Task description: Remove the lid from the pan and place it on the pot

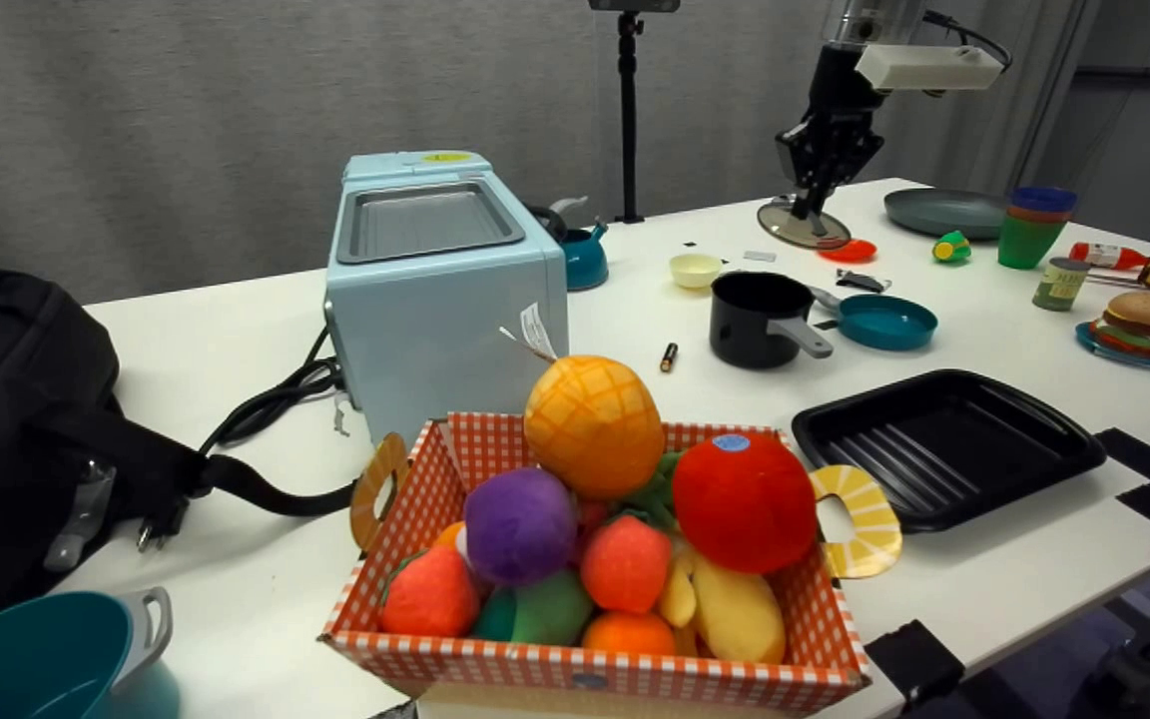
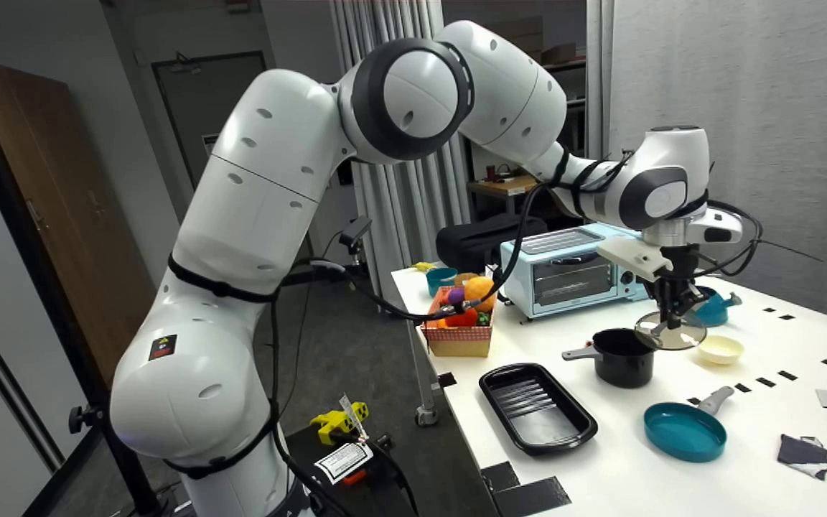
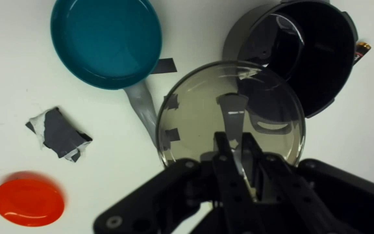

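The lid [image 1: 783, 222] is a round tinted glass disc with a grey handle. My gripper [image 3: 234, 138] is shut on that handle and holds the lid in the air, as the lid also shows in the wrist view [image 3: 193, 107]. The gripper [image 2: 670, 322] points down in both exterior views. The pot [image 1: 757, 325] is black with a grey handle and stands uncovered; in the wrist view the lid's edge overlaps its rim [image 3: 334, 68]. The pan [image 2: 685, 432], teal inside with a grey handle, lies uncovered on the table, left of the lid in the wrist view [image 3: 105, 39].
A black ridged grill tray [image 2: 539, 409] lies near the pot and pan. A fruit basket [image 1: 495, 654] and a light blue toaster oven [image 1: 445, 320] stand nearby. A pale yellow bowl [image 2: 721, 350], a red dish [image 3: 28, 203], a battery [image 1: 669, 357] and a blue kettle [image 1: 585, 260] are around.
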